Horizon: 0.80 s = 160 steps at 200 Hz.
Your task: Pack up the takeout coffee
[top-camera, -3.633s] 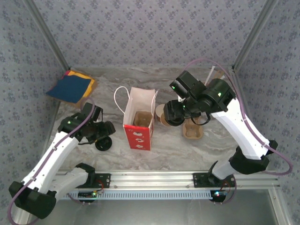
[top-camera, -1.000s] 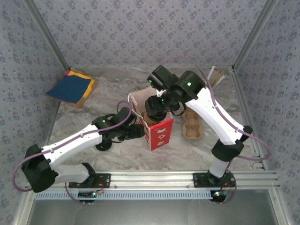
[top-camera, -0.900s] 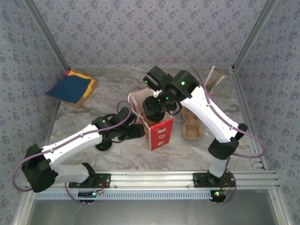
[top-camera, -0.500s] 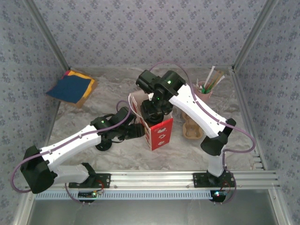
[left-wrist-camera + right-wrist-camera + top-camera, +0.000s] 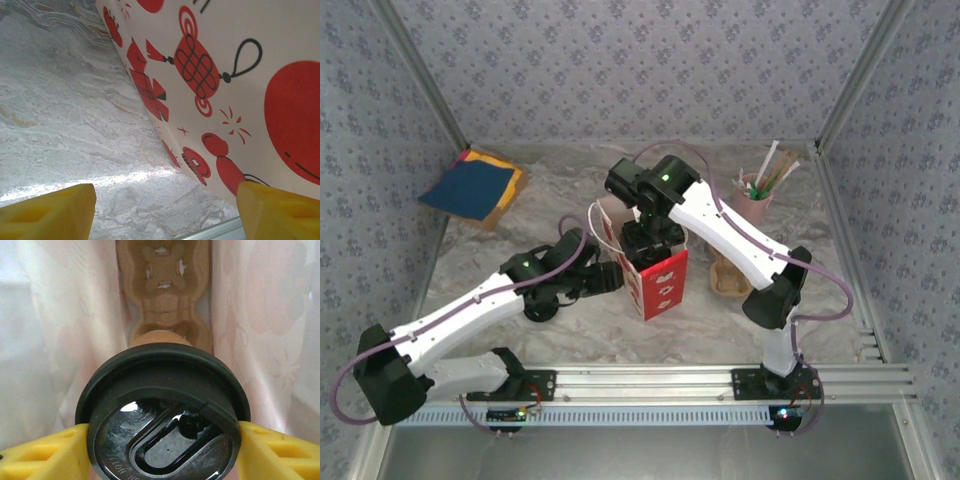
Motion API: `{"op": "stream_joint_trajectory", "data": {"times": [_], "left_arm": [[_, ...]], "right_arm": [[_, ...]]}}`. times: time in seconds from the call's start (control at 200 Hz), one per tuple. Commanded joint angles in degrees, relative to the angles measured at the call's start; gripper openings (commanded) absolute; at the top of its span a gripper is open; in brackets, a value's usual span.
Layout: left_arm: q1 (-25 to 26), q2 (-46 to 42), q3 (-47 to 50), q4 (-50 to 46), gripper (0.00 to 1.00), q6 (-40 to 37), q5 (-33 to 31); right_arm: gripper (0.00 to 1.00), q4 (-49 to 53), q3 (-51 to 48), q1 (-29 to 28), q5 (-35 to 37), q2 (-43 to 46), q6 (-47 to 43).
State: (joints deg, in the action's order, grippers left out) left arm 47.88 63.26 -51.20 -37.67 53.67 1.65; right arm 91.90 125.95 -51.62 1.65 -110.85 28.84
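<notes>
The red-and-white paper bag [image 5: 662,284] stands on the marble table [image 5: 550,185] with the left gripper [image 5: 165,210] spread apart just beside its printed wall, and inside it, above a tan pulp carrier [image 5: 162,270], the right gripper [image 5: 160,442] clamps the black-lidded takeout coffee [image 5: 162,405].

Right claw [image 5: 653,243] seemingly inside bag [image 5: 663,283].
</notes>
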Motion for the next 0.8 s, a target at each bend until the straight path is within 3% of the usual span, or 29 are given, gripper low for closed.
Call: {"op": "stream_joint_trajectory", "data": {"times": [0.0, 0.415, 0.794], "left_arm": [[-1.34, -2.21, 0.77, -2.71, 0.75, 0.47, -0.78], [-7.89, -10.28, -2.32, -9.38, 0.76, -1.92, -2.26], [-10.44, -11.91, -4.43, -10.84, 0.76, -3.73, -1.39]], "right_arm": [[0.68, 4.87, -2.08, 0.46, -0.33, 0.3, -1.07], [0.69, 3.38, -7.68, 0.97, -0.19, 0.31, -1.33], [0.69, 4.53, -4.05, 1.01, -0.13, -2.88, -1.2]]}}
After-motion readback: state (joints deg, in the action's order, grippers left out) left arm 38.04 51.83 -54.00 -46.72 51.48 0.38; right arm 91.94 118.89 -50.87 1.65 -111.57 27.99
